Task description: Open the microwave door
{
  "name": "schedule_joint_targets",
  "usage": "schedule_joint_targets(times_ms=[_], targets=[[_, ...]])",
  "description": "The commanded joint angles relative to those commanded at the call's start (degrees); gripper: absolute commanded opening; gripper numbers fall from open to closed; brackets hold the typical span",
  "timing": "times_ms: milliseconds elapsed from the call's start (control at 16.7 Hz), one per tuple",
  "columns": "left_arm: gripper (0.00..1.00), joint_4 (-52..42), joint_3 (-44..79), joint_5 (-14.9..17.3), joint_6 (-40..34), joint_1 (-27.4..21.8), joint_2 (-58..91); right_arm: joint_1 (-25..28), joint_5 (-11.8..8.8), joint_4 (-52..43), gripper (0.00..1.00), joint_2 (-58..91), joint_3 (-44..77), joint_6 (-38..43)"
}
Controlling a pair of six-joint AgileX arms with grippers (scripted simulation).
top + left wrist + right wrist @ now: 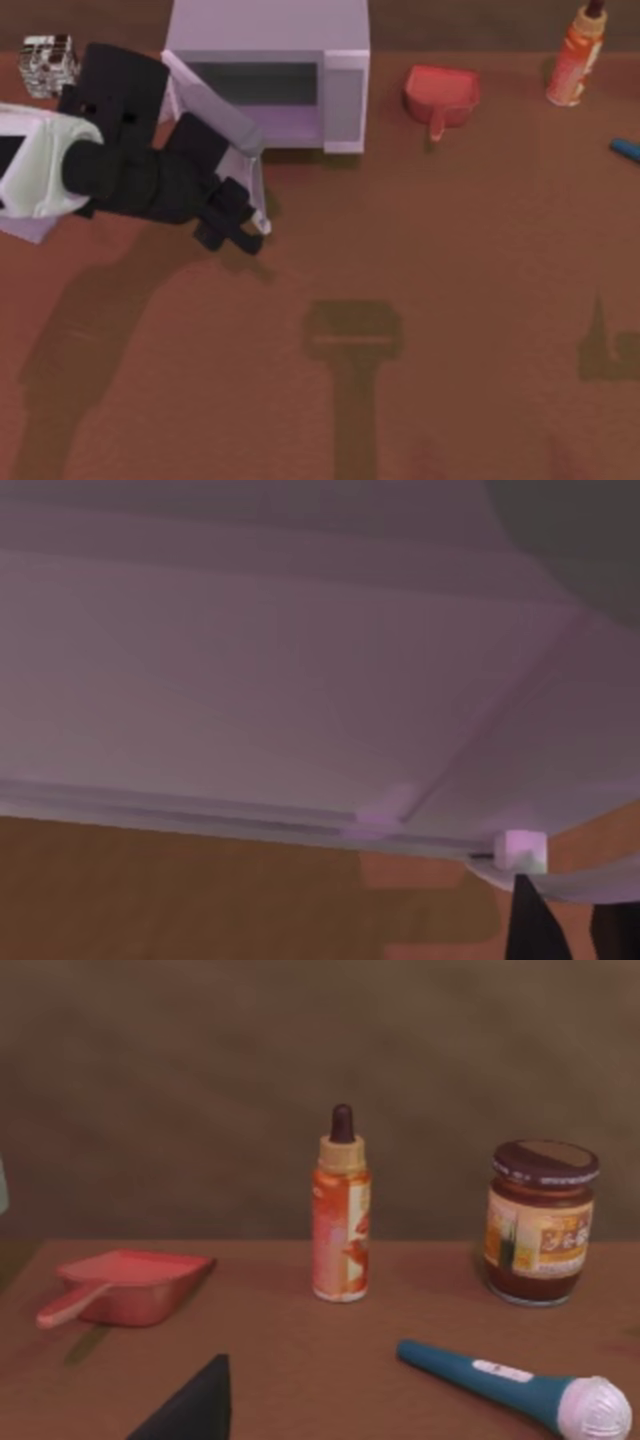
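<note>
The silver-grey microwave (pixel 265 30) stands at the table's back, left of centre. Its microwave door (pixel 215 110) is swung out towards the front left, and the dark cavity (pixel 255 82) shows. My left gripper (pixel 240 222) is at the door's free edge, shut on it. In the left wrist view the door's lilac face (pixel 300 680) fills most of the frame, and dark fingertips (pixel 535 925) sit at its lower corner. My right gripper (pixel 150 1430) is out of the top view, parked and open, with one dark fingertip (pixel 195 1405) showing.
The grey control panel (pixel 345 95) is on the microwave's right. A red container (pixel 442 95), an orange bottle (pixel 575 55) and a teal microphone (pixel 625 150) lie to the right. A metallic cube (pixel 48 62) sits at back left. A sauce jar (pixel 540 1220) stands near the bottle.
</note>
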Motion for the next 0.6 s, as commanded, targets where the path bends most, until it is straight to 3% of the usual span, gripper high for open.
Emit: schedule_joint_targets(times_ms=[600], targets=[[0.0, -1.5, 0.0, 2.3, 4.2, 2.1, -0.4, 0.0, 0.0, 0.0, 1.0, 0.0, 0.0, 0.0]])
